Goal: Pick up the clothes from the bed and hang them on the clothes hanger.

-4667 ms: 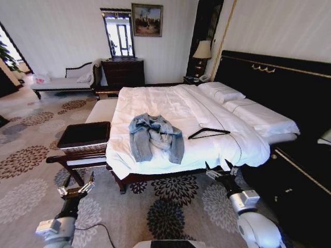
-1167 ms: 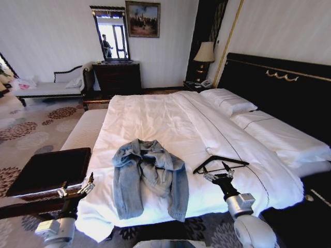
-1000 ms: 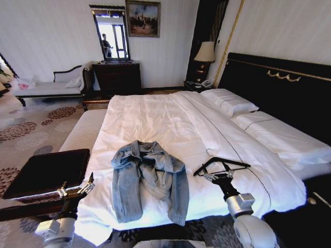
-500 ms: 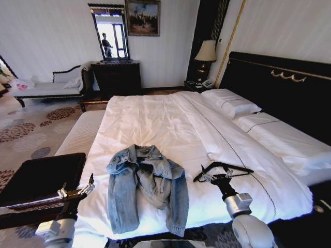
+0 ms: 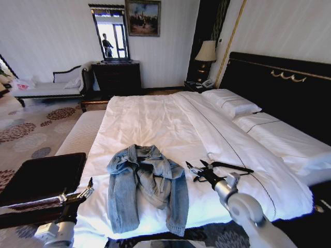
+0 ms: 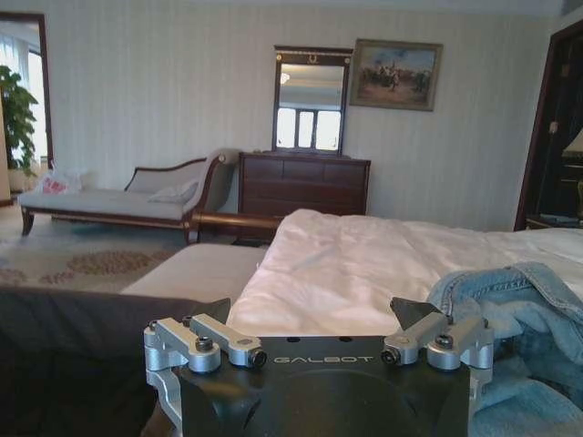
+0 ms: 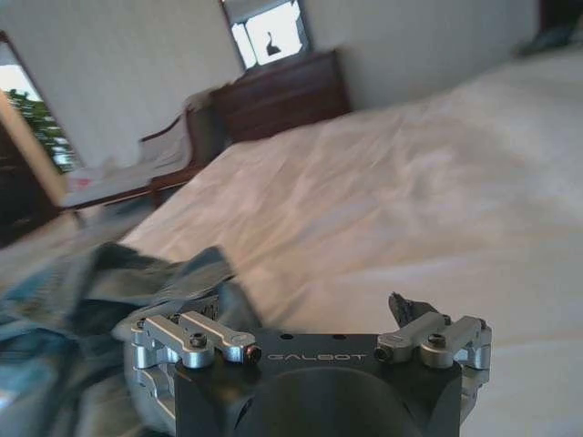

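The clothes, a light-blue denim jacket (image 5: 147,186), lie crumpled on the near part of the bed (image 5: 155,119), a wide white-sheeted bed with a black headboard. To their right on the sheet rests the black clothes hanger (image 5: 230,166). My right gripper (image 5: 199,168) hovers open over the sheet between the jacket and the hanger, pointing past the jacket. In the right wrist view, the jacket (image 7: 82,300) lies to the left of the open right gripper (image 7: 314,314). My left gripper (image 5: 77,195) stays open and low beside the bed's near left corner, and its wrist view shows the jacket (image 6: 528,309).
A dark padded bench (image 5: 41,173) stands at the bed's near left. Pillows (image 5: 230,101) lie by the headboard (image 5: 279,88). A dresser with a mirror (image 5: 118,75), a chaise (image 5: 46,88) and a lamp (image 5: 206,51) line the far wall. Patterned carpet spreads to the left.
The camera came closer to the bed, then held still. My right gripper swung left, from beside the hanger to the gap between hanger and jacket. The left arm barely moved.
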Motion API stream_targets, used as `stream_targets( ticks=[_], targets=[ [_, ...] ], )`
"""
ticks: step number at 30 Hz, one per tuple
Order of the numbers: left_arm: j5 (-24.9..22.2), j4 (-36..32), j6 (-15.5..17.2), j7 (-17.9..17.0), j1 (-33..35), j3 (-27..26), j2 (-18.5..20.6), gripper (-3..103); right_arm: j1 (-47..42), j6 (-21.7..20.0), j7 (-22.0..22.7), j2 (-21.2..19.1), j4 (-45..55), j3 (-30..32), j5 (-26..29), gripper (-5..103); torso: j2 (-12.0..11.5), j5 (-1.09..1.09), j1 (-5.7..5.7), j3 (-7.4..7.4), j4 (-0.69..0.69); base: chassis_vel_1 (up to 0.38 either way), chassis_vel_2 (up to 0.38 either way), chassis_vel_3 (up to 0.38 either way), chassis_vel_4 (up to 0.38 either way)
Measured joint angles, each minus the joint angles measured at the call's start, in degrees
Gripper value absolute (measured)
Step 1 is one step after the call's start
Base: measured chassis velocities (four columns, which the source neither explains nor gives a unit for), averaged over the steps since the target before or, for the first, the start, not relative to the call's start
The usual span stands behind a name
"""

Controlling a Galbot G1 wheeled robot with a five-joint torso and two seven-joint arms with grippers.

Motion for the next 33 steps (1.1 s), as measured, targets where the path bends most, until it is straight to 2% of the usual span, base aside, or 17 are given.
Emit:
stream_targets(
  ticks=[4,7,8,10,24,33],
  targets=[
    [-0.6,0.1,1.0,0.1,-0.2,0.2,0.1,99,8.8,-5.1,0.4,-0.9,-4.9,-6.9,10.5,100,0.0,-0.02,0.00,0.00,0.00,0.000,0.000,0.000,0.000],
    [-0.6,0.1,1.3,0.1,-0.4,0.3,0.1,99,11.6,-6.2,0.5,-0.6,-6.6,-8.8,12.5,100,0.0,-0.01,0.00,0.00,0.00,0.000,0.000,0.000,0.000],
    [-0.7,-0.2,1.8,0.1,-0.6,0.4,0.2,99,15.9,-7.9,1.2,0.2,-9.3,-11.4,16.3,100,0.0,-0.01,0.00,0.00,0.02,0.000,0.000,0.000,0.000],
    [-0.8,-0.4,2.2,0.1,-0.8,0.5,0.3,99,18.7,-9.0,1.7,1.1,-11.5,-13.2,18.8,100,0.0,0.00,0.01,0.01,0.02,0.000,0.000,0.000,0.000],
    [-0.7,-0.4,3.6,0.0,-1.6,1.3,0.7,99,26.3,-12.2,1.9,4.2,-20.6,-19.0,22.4,100,0.0,-0.01,0.01,0.00,0.00,0.000,0.000,0.000,0.000],
    [-0.7,-0.5,3.9,-0.1,-1.6,1.2,0.7,99,28.6,-12.8,1.9,6.5,-24.2,-21.0,23.6,100,0.0,-0.01,0.00,0.00,0.01,0.000,0.000,0.000,0.000]
  ],
)
